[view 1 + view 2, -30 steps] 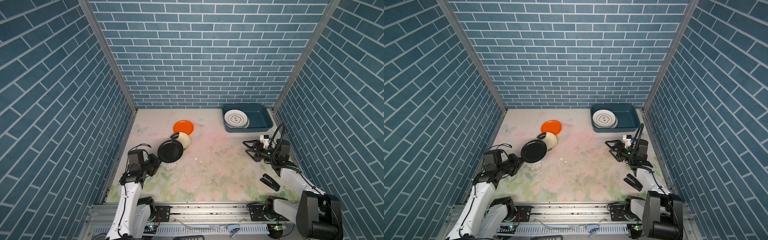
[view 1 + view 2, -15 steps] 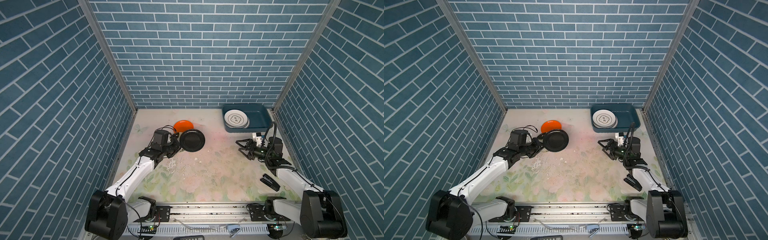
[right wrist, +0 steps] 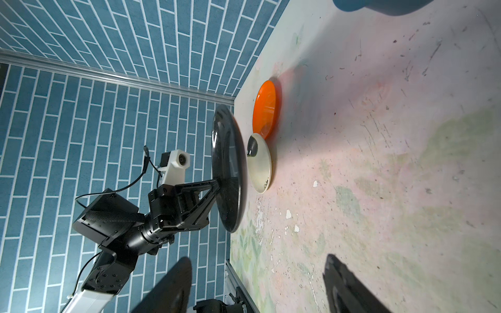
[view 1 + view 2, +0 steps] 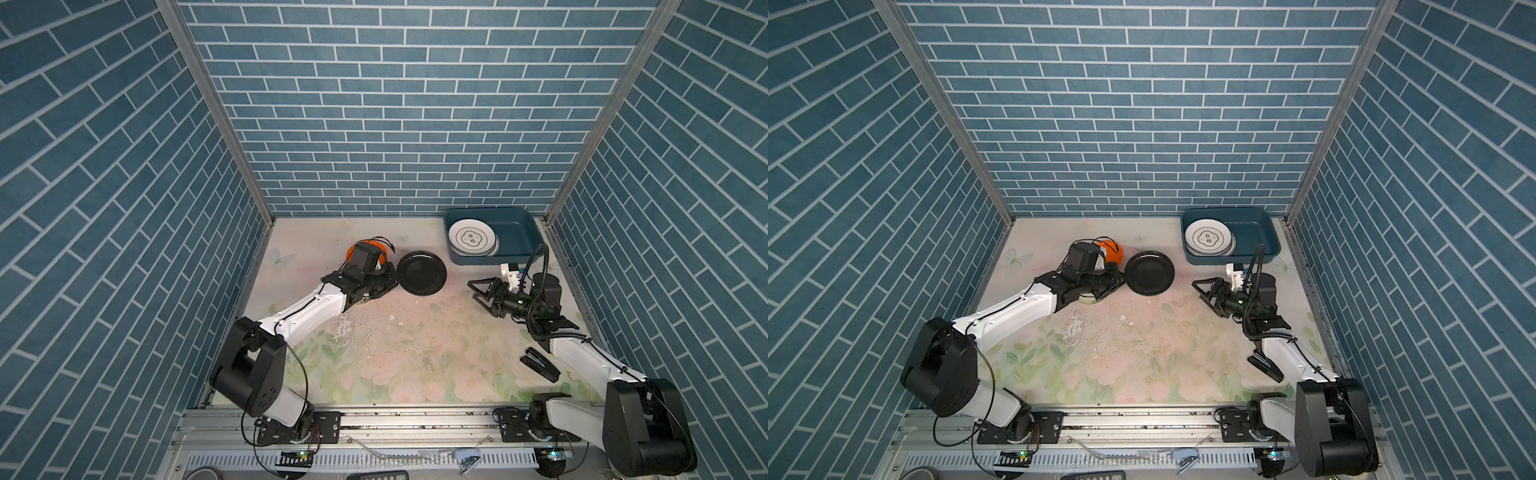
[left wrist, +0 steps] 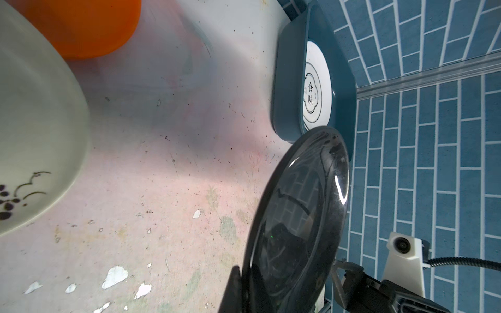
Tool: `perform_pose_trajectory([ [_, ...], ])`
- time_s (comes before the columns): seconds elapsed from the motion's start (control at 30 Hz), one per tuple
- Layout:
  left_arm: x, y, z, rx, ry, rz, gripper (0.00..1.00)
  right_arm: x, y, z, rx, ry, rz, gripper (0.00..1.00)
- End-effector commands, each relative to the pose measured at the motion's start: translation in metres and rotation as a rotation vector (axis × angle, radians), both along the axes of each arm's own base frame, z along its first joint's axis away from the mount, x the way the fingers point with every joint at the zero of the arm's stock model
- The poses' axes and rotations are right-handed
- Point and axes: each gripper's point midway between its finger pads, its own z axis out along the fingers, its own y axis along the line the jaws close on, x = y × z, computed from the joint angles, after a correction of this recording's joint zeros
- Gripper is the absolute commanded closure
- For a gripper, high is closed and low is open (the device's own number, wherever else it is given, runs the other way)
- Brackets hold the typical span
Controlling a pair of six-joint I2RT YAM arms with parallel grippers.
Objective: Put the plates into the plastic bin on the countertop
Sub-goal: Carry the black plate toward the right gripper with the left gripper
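Note:
My left gripper (image 4: 395,281) (image 4: 1121,279) (image 5: 245,281) is shut on the rim of a glossy black plate (image 4: 422,273) (image 4: 1149,273) (image 5: 298,216) (image 3: 227,168), holding it tilted above the countertop (image 4: 415,340). An orange plate (image 4: 1116,252) (image 5: 81,27) (image 3: 265,108) and a cream plate (image 5: 35,135) (image 3: 260,165) with a black brush mark lie under that arm. The plastic bin (image 4: 515,232) (image 4: 1254,232) (image 5: 287,89) at the back right holds stacked white plates (image 4: 471,237) (image 4: 1208,237), the top one lettered. My right gripper (image 4: 473,291) (image 4: 1198,291) (image 3: 257,258) is open and empty, right of the black plate.
A black stapler (image 4: 540,365) (image 4: 1264,365) lies near the front right, beside the right arm. Blue brick walls close in the left, back and right. Chipped paint patches (image 4: 345,332) mark the middle of the countertop.
The left arm has swung from the front left toward the middle, carrying the black plate rightward. The right gripper has shifted left toward the plate and its jaws have narrowed a little.

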Motion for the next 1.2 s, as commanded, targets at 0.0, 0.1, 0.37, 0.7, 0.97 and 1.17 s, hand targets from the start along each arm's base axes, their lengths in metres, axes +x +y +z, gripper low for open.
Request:
perform_pose_trajectory([
  [0.0, 0.009, -0.022, 0.017, -0.034, -0.05, -0.027, 1.0, 0.002, 0.001, 0.014, 0.016, -0.044, -0.01, 0.28],
  [0.1, 0.006, -0.04, 0.014, -0.036, -0.044, -0.063, 1.0, 0.002, 0.001, 0.008, 0.015, -0.028, -0.007, 0.31],
  [0.37, -0.012, -0.076, 0.007, -0.086, -0.016, -0.124, 1.0, 0.001, 0.001, -0.004, 0.007, 0.007, -0.01, 0.41],
  [0.7, -0.02, -0.079, 0.007, -0.07, -0.027, -0.132, 1.0, 0.001, -0.002, -0.016, -0.009, 0.048, -0.035, 0.79],
  [0.97, -0.022, -0.075, 0.001, -0.054, -0.027, -0.125, 1.0, 0.002, -0.004, -0.022, -0.022, 0.077, -0.052, 1.0],
  [1.17, -0.021, -0.069, 0.005, -0.041, -0.056, -0.102, 0.76, 0.008, -0.007, -0.025, -0.042, 0.097, -0.07, 1.0],
])
